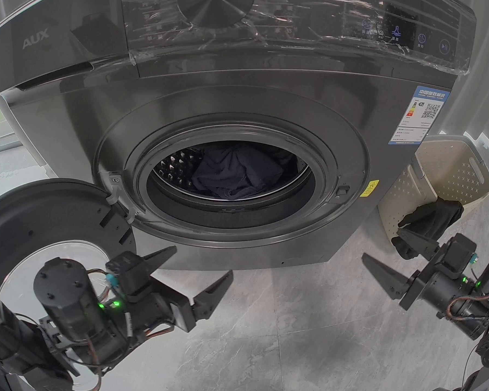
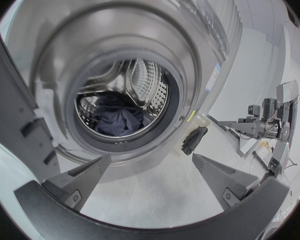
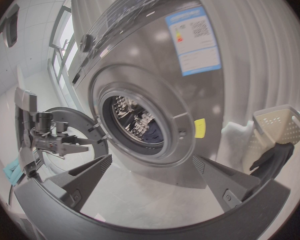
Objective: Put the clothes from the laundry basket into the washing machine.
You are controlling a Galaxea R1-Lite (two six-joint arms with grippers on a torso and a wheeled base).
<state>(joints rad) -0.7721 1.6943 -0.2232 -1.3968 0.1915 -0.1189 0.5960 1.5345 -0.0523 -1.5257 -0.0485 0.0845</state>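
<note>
Left jaws gape wide before washing machine [image 1: 320,101] holding dark clothes [image 1: 236,170]

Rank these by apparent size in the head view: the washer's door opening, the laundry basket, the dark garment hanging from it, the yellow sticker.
1. door opening
2. laundry basket
3. dark garment
4. yellow sticker

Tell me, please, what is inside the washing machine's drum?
A crumpled dark blue garment lies in the drum of the washing machine. Anything beneath it, and the drum floor behind the door seal, is hidden.
</note>
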